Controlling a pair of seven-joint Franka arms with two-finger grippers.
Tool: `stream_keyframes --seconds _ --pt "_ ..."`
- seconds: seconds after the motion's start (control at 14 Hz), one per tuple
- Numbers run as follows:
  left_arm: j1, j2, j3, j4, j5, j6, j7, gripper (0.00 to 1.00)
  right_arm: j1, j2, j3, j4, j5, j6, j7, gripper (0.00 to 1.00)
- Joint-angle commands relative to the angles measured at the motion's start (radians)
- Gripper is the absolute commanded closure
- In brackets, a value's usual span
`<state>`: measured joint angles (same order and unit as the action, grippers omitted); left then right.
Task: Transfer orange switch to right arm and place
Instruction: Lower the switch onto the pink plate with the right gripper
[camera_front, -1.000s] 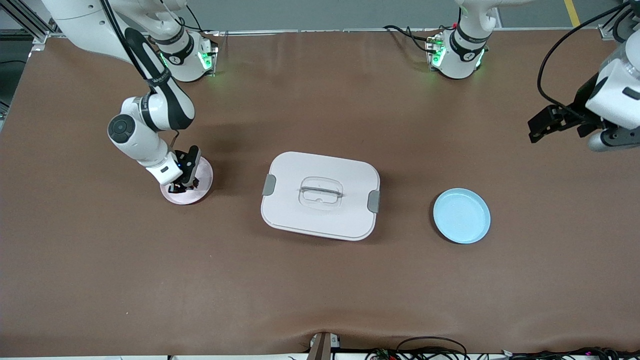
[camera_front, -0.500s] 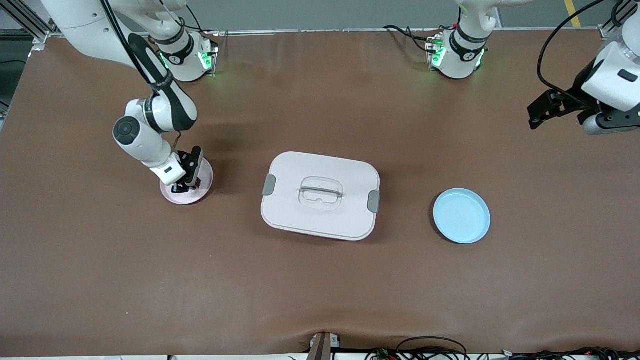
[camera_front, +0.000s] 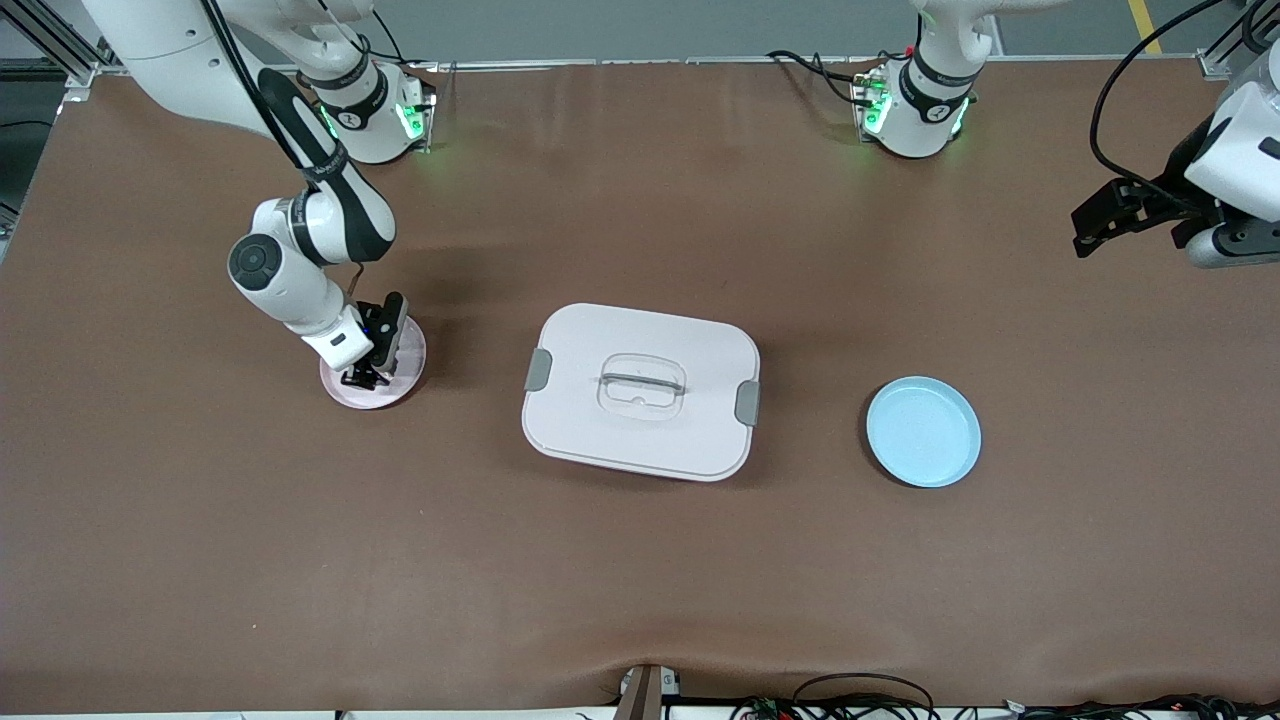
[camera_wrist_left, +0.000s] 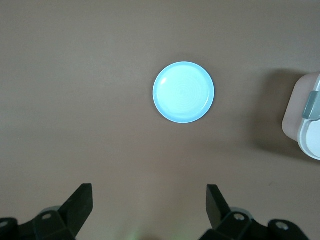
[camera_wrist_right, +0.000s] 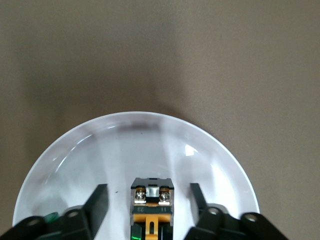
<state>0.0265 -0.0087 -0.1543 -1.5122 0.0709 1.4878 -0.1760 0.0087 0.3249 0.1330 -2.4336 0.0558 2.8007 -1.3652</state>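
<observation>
Switch (camera_wrist_right: 152, 207): small, rigid, light; grip its flat sides. R claw (camera_wrist_right: 149, 200) spread around it on pink plate (camera_wrist_right: 75, 160). L claw (camera_wrist_left: 150, 207) apart, waiting over tabletop (camera_front: 640, 580).

Pretty plain setup here, a big table (camera_front: 640, 580) with a brown mat covering it, and the mat is lying flat along the edge nearest the camera. Soft, even light is coming down from above, so only faint shadows are showing on the mat. A strip of grey floor (camera_front: 650, 25) is peeking out past the table's top edge, with a yellow line (camera_front: 1142, 25) running across it. Aluminium framing (camera_front: 45, 45) is sitting at the corner by the right arm's end. Black cables (camera_front: 860, 700) are bunching up along the near edge, and a small bracket (camera_front: 645, 690) is sticking up there too.
</observation>
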Motion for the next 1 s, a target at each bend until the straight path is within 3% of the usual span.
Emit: stream_keyframes --seconds 0.0,0.36,0.71,0.93 --pt "0.001 -0.027 0.009 -0.025 -0.014 0.006 0.020 0.00 -0.019 -0.010 0.008 -0.012 -0.022 0.005 0.000 0.00" --pt "0.001 -0.027 0.009 -0.023 -0.014 0.008 0.018 0.00 -0.021 -0.041 0.002 0.027 -0.021 -0.100 0.009 0.00" --pt "0.006 -0.027 0.009 -0.022 -0.028 0.009 0.018 0.00 -0.044 -0.127 0.002 0.128 -0.021 -0.390 0.078 0.00" --pt "0.006 -0.025 0.009 -0.020 -0.028 0.011 0.018 0.00 -0.044 -0.164 0.002 0.258 -0.021 -0.631 0.330 0.00"
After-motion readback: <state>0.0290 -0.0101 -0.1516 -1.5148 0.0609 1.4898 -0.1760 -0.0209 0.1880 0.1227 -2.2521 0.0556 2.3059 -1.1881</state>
